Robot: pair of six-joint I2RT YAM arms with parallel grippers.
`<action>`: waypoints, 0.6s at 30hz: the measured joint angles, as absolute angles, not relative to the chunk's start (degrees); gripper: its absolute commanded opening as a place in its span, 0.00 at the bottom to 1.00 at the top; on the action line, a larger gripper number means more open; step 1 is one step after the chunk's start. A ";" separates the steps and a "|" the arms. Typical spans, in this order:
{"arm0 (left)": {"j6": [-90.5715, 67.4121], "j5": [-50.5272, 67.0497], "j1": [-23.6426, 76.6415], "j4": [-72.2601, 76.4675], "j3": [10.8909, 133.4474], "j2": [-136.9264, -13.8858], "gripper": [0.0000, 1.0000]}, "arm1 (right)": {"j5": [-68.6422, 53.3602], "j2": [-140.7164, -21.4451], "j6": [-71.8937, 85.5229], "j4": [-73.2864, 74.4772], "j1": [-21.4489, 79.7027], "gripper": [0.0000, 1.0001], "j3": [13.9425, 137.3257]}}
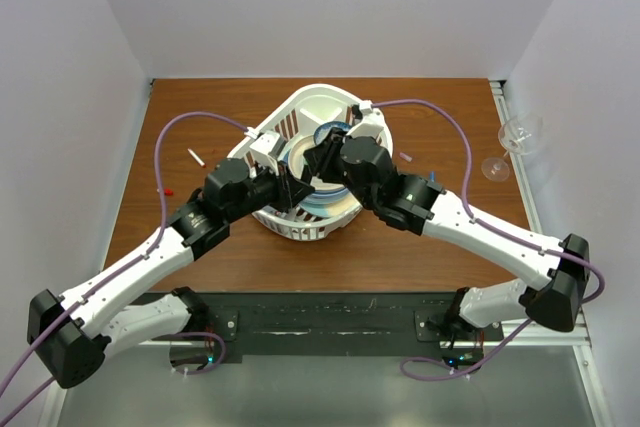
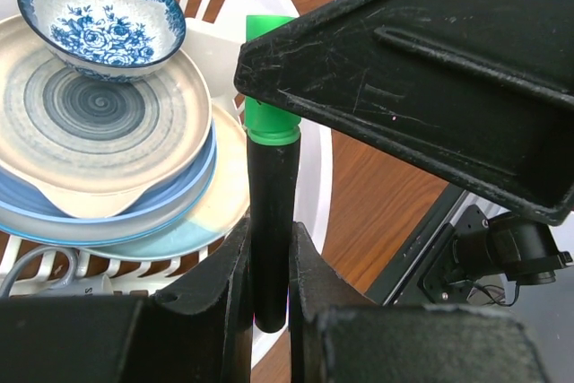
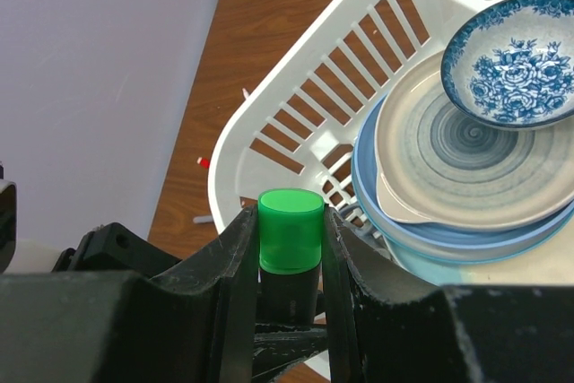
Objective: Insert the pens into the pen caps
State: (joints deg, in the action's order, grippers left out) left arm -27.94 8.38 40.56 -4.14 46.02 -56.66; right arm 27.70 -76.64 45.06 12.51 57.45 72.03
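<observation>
A stubby black marker [image 2: 271,221] is held above the middle of the white basket, and my left gripper [image 2: 269,235] is shut on its black barrel. A bright green pen cap [image 3: 291,226] sits on the marker's other end, flush against the barrel [image 3: 289,298]. My right gripper [image 3: 289,217] is shut on that cap, and one of its fingers [image 2: 413,78] crosses over the cap [image 2: 269,123] in the left wrist view. In the top view both grippers [image 1: 290,187] [image 1: 318,162] meet over the basket. A thin white pen [image 1: 196,157] and a red cap [image 1: 170,190] lie on the table to the left.
The white basket [image 1: 300,107] at mid-table holds stacked plates [image 2: 99,114], a blue-patterned bowl [image 2: 100,15] and a mug handle [image 2: 36,271]. A wine glass [image 1: 515,142] stands at the right edge. A small pale item [image 1: 405,157] lies to the right of the basket.
</observation>
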 measured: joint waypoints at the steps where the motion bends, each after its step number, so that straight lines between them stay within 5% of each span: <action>1: -27.92 8.43 40.56 -4.08 46.02 -56.64 0.00 | 27.55 -76.51 45.12 12.36 57.47 0.07 71.90; 9: -27.88 11.00 40.71 -4.08 46.02 -54.72 0.00 | 25.50 -72.84 45.80 11.49 57.78 0.46 69.97; 18: -27.88 12.95 39.77 2.22 46.15 -49.10 0.00 | 16.84 -67.64 42.09 13.54 61.01 0.64 69.82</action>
State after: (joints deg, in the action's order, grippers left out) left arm -27.88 12.95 39.77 2.22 46.15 -49.10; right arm 16.84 -67.64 42.09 13.54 61.01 69.82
